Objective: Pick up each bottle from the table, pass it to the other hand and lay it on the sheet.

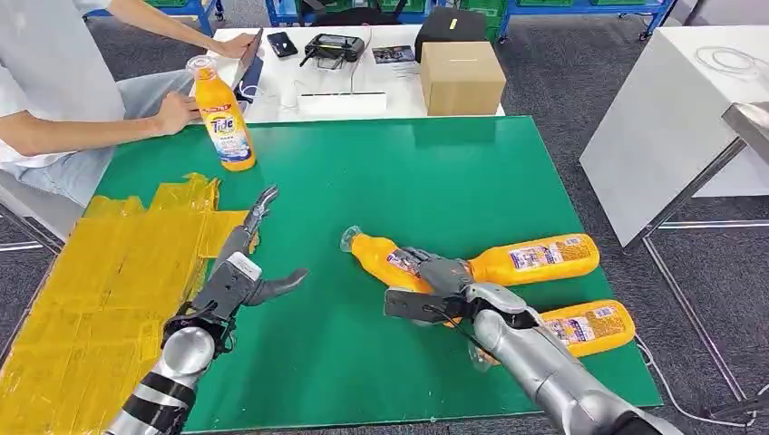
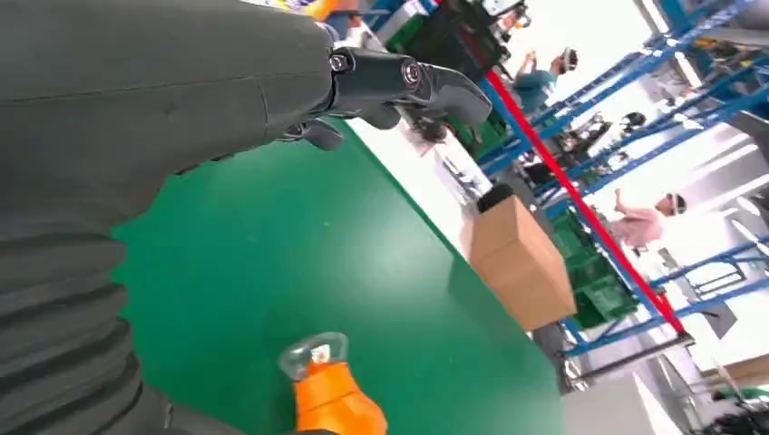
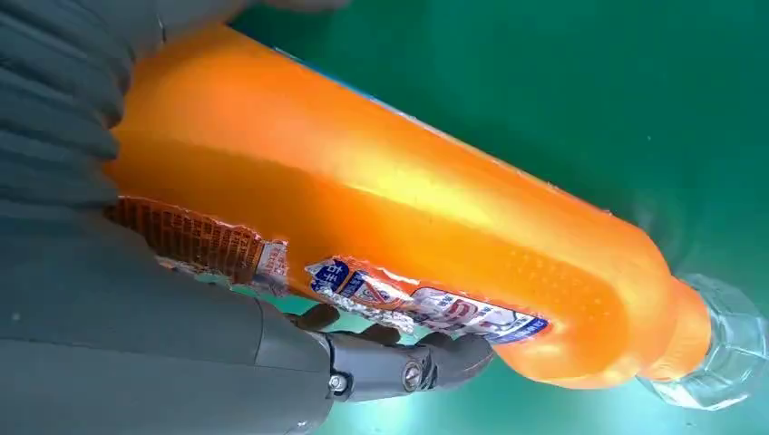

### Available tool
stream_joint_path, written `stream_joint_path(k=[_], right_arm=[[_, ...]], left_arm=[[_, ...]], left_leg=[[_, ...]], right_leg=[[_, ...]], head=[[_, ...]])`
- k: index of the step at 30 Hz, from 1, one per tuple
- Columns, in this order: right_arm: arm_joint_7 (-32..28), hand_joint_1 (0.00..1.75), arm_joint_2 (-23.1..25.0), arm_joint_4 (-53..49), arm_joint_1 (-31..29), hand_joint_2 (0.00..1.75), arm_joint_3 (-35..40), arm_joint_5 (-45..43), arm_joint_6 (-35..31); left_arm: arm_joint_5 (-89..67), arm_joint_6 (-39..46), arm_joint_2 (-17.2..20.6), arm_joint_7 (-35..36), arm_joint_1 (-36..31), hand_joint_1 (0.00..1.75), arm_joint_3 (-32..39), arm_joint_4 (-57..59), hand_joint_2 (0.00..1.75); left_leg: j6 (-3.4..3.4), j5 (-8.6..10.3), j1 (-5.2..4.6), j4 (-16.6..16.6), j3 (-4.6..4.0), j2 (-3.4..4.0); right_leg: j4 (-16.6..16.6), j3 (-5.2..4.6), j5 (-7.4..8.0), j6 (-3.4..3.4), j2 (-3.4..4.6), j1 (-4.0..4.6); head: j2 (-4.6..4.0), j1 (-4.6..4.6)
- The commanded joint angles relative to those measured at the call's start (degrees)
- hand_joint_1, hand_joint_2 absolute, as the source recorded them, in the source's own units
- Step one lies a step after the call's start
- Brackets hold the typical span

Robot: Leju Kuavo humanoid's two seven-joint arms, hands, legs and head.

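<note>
I see the green surface [image 1: 408, 181] with the yellow sheet [image 1: 100, 290] taped over its near left corner. On the far left edge an orange bottle [image 1: 223, 113] stands upright, beside a person's hand [image 1: 177, 113]. Two more bottles lie on their sides toward the near right corner, the farther one [image 1: 544, 256] just behind the nearer one [image 1: 589, 326]. A fourth bottle [image 1: 385, 256] lies near the middle of the surface, clear cap pointing to the far left, and my right hand [image 1: 435, 285] grips its body, fingers [image 3: 399, 362] wrapped under the label. My left hand [image 1: 249, 272] hovers at the sheet's right edge, fingers spread and holding nothing.
</note>
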Motion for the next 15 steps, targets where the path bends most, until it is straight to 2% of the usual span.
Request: stream_joint_path(k=[1, 2, 11, 15], right_arm=[[-0.98, 1.34, 0.6, 11.75, -0.62, 1.75, 3.59, -3.24, 3.02], [-0.87, 1.43, 0.61, 12.09, -0.85, 1.75, 4.06, -3.32, 2.97], [-0.15, 1.43, 1.12, 15.19, -2.34, 1.75, 8.48, -2.73, 2.93], [1.83, 1.45, 2.14, 16.1, -2.5, 1.75, 12.66, 1.58, 0.29]], left_arm=[[1.94, 0.67, 0.45, -0.57, -4.96, 0.0, -4.87, 6.63, 1.75], [2.24, 0.76, 0.49, -0.57, -5.07, 0.0, -5.13, 6.67, 1.75], [4.17, 0.91, 0.64, -0.8, -6.12, 0.0, -6.27, 7.59, 1.75], [4.38, 0.93, 0.51, -0.79, -5.87, 0.0, -6.17, 7.2, 1.75]], left_leg=[[-0.02, 0.03, 0.06, -0.02, 0.05, -0.13], [-0.04, 0.13, 0.09, -0.08, -0.06, -0.25], [-0.04, 0.09, 0.1, -0.12, 0.1, -0.17], [-0.05, 0.04, 0.12, -0.05, 0.22, -0.12]], right_leg=[[-0.06, 0.1, 0.01, -0.04, -0.11, 0.06], [-0.15, 0.05, 0.08, -0.07, -0.22, 0.1], [-0.2, 0.36, 0.07, -0.07, -0.12, 0.1], [-0.14, 0.37, 0.04, -0.06, -0.03, 0.12]], head=[[0.0, -0.02], [0.0, -0.02], [0.0, -0.04], [0.0, -0.02]])
